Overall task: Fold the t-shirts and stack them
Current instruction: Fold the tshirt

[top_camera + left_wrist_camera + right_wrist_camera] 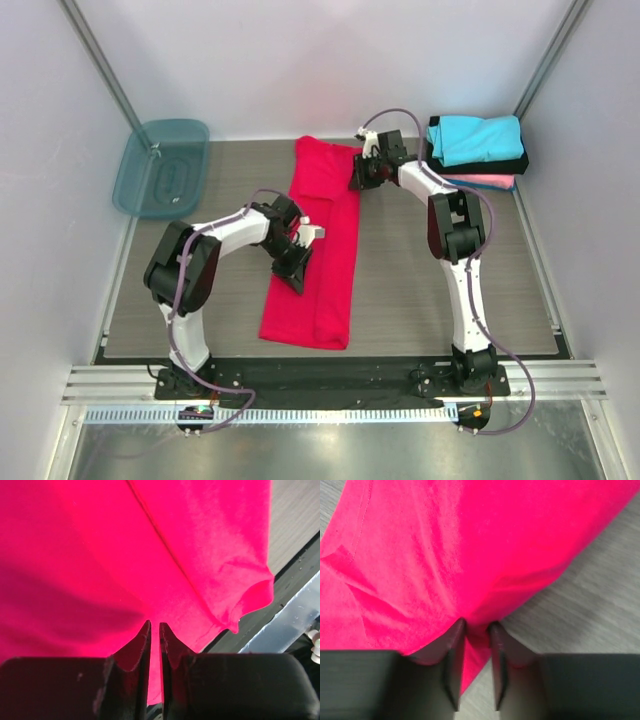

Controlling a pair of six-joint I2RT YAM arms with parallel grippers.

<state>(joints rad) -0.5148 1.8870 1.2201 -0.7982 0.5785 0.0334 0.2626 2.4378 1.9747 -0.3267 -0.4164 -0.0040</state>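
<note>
The grey table point(420, 290) carries everything. In the middle of it lies the red t-shirt point(340, 250), folded to a long narrow strip. The strip runs from the near edge of the table towards the far side and leans a little to the right at its far end.

At the far left corner, the teal bin point(160, 168) stands tilted and partly off the table, well apart from the shirt. At the far right corner is a small stack of folded shirts: the cyan t-shirt point(478, 138) on top, the black t-shirt point(510, 163) under it, then the pink t-shirt, and a blue t-shirt at the bottom, with only its near edge showing.

The left tool point(155, 625) is at the left edge of the red strip, about halfway along. Its fingers are almost together over the red cloth. The right tool point(476, 625) is at the far right edge of the strip. Its fingers stand a little wider, and a thicker fold of the red cloth is gripped between them, gathered at the tips.
</note>
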